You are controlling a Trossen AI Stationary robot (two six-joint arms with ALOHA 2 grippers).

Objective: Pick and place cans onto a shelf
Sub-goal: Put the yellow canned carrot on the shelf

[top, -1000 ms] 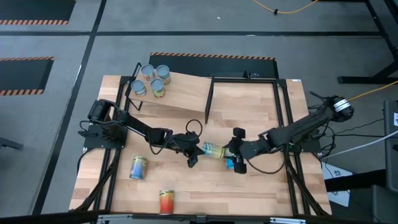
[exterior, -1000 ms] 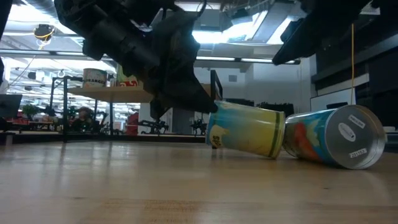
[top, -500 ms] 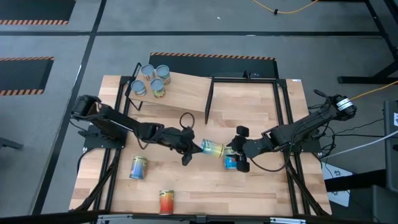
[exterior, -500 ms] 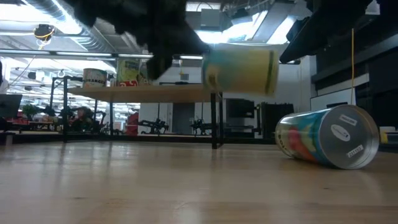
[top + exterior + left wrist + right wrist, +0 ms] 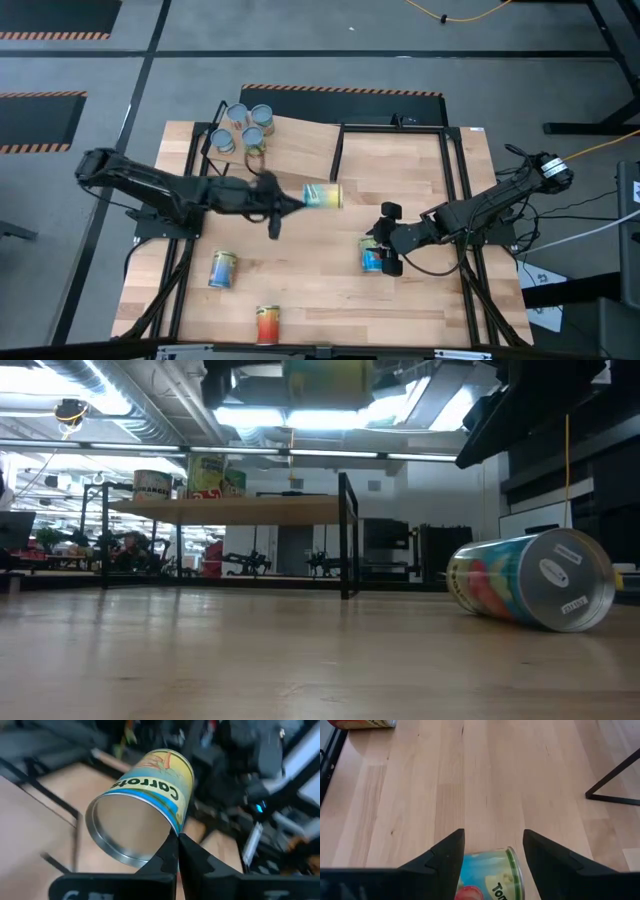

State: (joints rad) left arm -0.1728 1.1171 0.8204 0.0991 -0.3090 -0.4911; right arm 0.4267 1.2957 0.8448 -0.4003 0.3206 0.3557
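Carrots can (image 5: 323,196), yellow and blue, hangs lifted above the middle of the table (image 5: 400,170), gripped at its rim by the left gripper (image 5: 296,200), whose fingers are pinched fully together on the can's edge. In the left wrist view the can (image 5: 142,805) lies on its side with its silvery end facing the camera and the word "Carrots" across the label, the two dark fingertips meeting just beneath its rim. From the low view only the can's underside (image 5: 325,378) shows near the ceiling line, well clear of the tabletop.

On the right, the right gripper (image 5: 385,250) hovers over a blue-labelled can (image 5: 371,259) lying on its side on the table; its fingers are half spread and well above the can (image 5: 490,877), not around it. The same can (image 5: 530,580) rests at the right in the low view.

At the far left, the tilted plywood shelf (image 5: 300,150) carries four upright cans (image 5: 243,128) clustered at its left end. Two more cans lie on the near left of the table: a yellow-blue one (image 5: 222,269) and a red-orange one (image 5: 267,324) at the near edge.
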